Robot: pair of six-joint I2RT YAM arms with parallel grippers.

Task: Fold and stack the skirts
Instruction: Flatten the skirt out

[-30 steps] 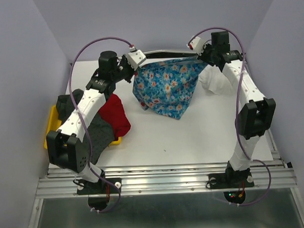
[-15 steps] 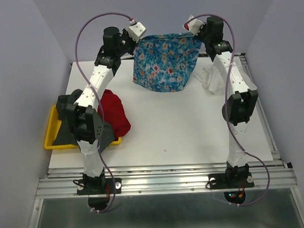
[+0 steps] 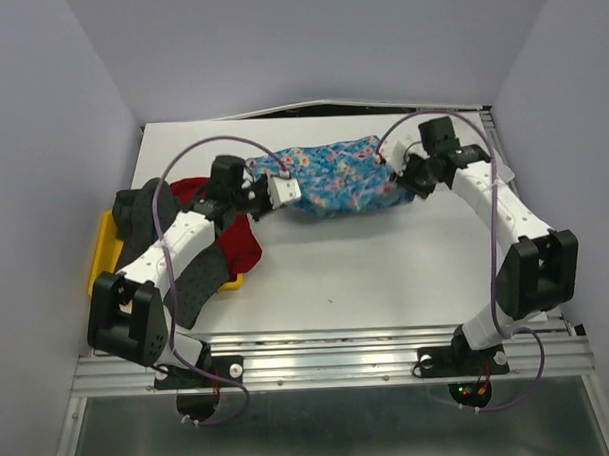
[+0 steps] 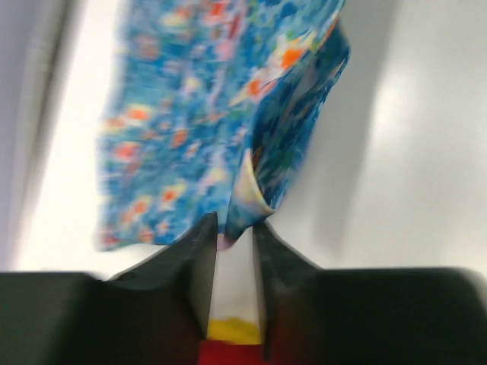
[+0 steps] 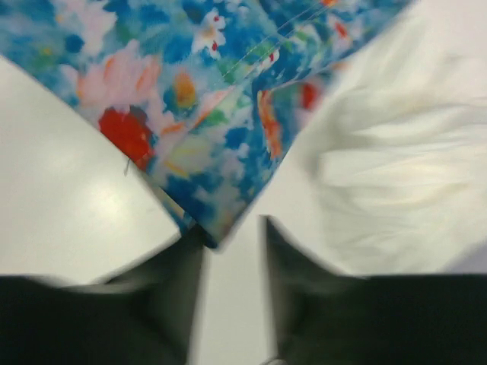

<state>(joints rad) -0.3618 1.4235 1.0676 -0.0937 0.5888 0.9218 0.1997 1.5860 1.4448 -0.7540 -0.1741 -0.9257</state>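
The blue skirt, soft cloth printed with red and white flowers, hangs in a long band between the grippers, its near edge well above the tabletop. The left gripper sits at its left end and the right gripper at its right end. Both have their jaws narrowly parted, and a cloth corner lies at the tips of their dark fingers. Both wrist views are blurred. A creased white skirt lies just beside the right corner, and from above the right arm mostly hides it. The red skirt and the dotted grey skirt spill over a yellow plastic tray at the left edge, partly behind the left arm.
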